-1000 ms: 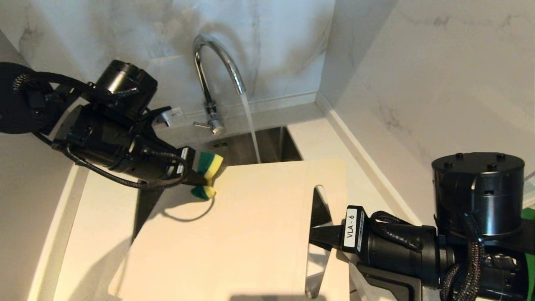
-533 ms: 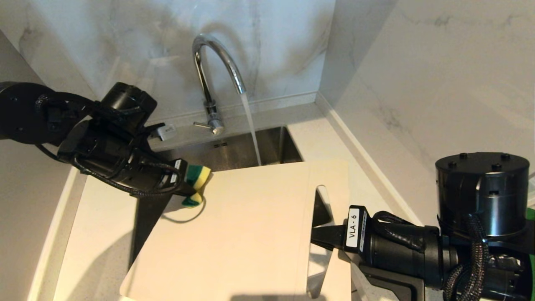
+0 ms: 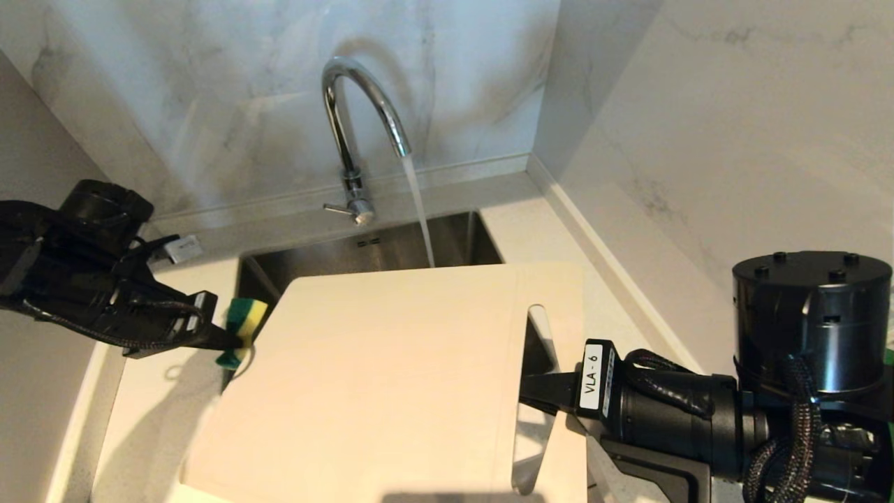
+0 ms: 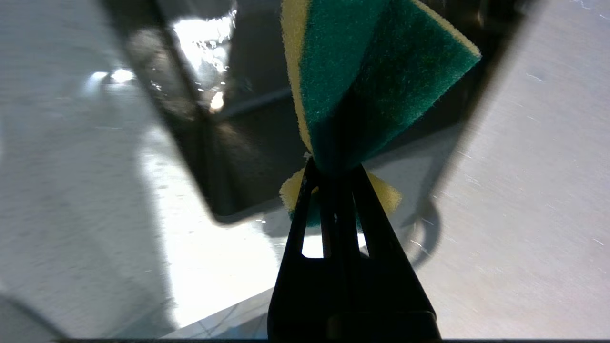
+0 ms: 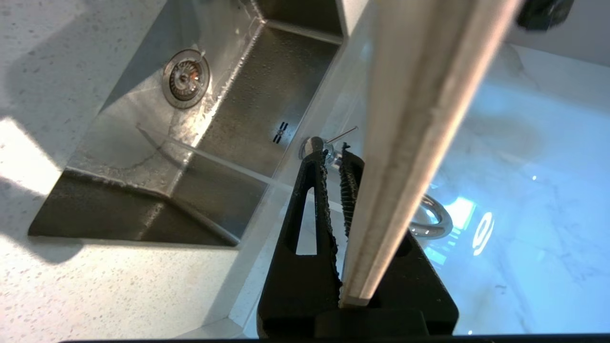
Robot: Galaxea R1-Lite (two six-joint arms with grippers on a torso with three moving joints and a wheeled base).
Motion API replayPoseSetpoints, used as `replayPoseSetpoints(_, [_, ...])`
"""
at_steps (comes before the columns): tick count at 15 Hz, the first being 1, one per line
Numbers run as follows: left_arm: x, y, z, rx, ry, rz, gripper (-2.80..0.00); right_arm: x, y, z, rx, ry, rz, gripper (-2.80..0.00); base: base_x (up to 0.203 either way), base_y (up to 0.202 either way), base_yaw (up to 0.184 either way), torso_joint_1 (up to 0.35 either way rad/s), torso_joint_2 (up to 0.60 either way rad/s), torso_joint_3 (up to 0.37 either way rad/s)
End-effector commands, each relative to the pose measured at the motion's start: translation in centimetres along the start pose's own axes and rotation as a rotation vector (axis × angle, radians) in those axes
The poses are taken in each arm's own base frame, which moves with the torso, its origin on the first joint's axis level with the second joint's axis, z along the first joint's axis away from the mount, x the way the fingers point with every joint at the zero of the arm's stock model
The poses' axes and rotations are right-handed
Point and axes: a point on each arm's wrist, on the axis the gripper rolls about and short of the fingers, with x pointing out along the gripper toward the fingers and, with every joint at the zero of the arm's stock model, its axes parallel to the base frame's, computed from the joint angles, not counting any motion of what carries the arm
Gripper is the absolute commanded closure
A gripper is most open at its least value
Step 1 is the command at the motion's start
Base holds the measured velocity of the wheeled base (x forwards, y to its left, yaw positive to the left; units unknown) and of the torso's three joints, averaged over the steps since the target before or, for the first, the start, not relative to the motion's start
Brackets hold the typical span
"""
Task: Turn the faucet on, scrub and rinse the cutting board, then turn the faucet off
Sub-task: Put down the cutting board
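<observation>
Cutting board (image 3: 391, 377), a large thin cream plastic rectangle with rounded corners, is held tilted over the steel sink (image 3: 391, 244); its long slot handle (image 3: 534, 398) sits near the right short edge. The right pincer (image 3: 538, 395) is closed on that edge beside the slot, the board's thin rim passing between its ribbed black fingers (image 5: 350, 190). The pale speckled table (image 3: 157, 405) runs round the sink, with open surface on the left and a marble wall corner close on the right. The chrome gooseneck faucet (image 3: 349, 119) stands behind the basin, and its thin stream (image 3: 419, 209) falls just past the board's far edge. The left pincer (image 3: 227, 340) is closed on a folded yellow-and-green sponge (image 3: 241, 328) at the board's left edge, over the sink rim.
</observation>
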Motion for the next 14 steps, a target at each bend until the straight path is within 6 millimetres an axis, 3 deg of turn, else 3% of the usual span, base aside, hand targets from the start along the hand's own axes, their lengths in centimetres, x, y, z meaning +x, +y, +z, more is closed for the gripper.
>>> replayPoseSetpoints(1, [-2.2, 0.8, 0.2, -0.019, -0.067, 0.009, 0.0, 0.0, 0.1, 0.1, -0.011, -0.002, 0.003, 0.0, 0.0, 0.0, 0.0, 0.0, 0.0, 0.0])
replayPoseSetpoints(7, [-8.3, -4.2, 2.8, 0.027, -0.224, -0.131, 0.0, 0.1, 0.2, 0.0, -0.008, -0.002, 0.011, 0.0, 0.0, 0.0, 0.0, 0.0, 0.0, 0.0])
replayPoseSetpoints(11, [-10.2, -10.8, -1.5, 0.14, -0.092, -0.287, 0.0, 0.3, 0.4, 0.0, -0.003, -0.006, 0.017, 0.0, 0.0, 0.0, 0.0, 0.0, 0.0, 0.0])
replayPoseSetpoints(14, [-8.2, -13.8, -5.6, 0.217, 0.068, -0.278, 0.0, 0.4, 0.4, -0.1, -0.001, -0.004, 0.021, 0.0, 0.0, 0.0, 0.0, 0.0, 0.0, 0.0])
